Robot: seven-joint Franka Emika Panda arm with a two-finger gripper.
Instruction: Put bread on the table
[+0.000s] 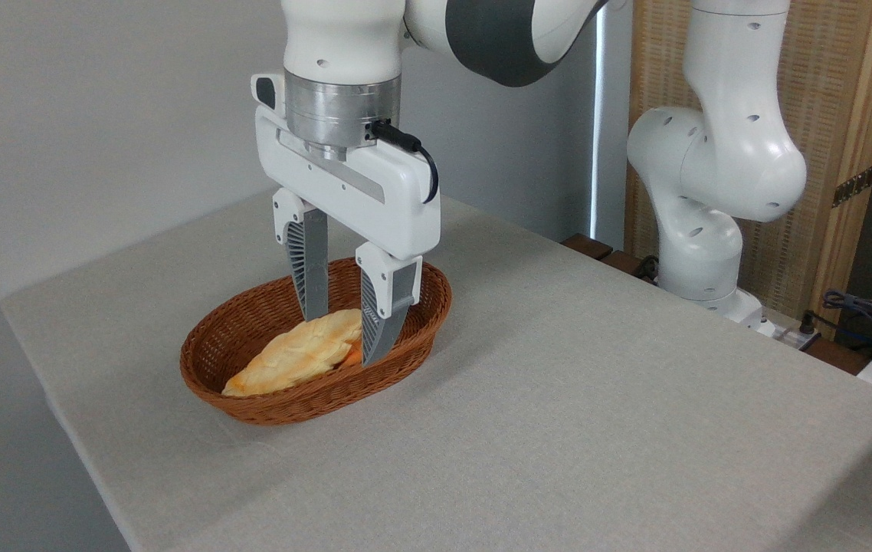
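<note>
Two ribbed grey fingers point(308, 268) of my claw point(344, 337) point down at the brown wicker basket point(252, 402), one on either side of the bread's point(294, 356) right end. From my feed they look very close to the loaf, but I cannot tell whether they are actually pinching it. The bread lies lengthwise inside the basket, its browned tip toward the near-left rim. A bit of an orange bun point(354, 353) peeks out beside the front finger. The basket rests on the grey cloth-covered desk point(597, 399), toward its left side.
</note>
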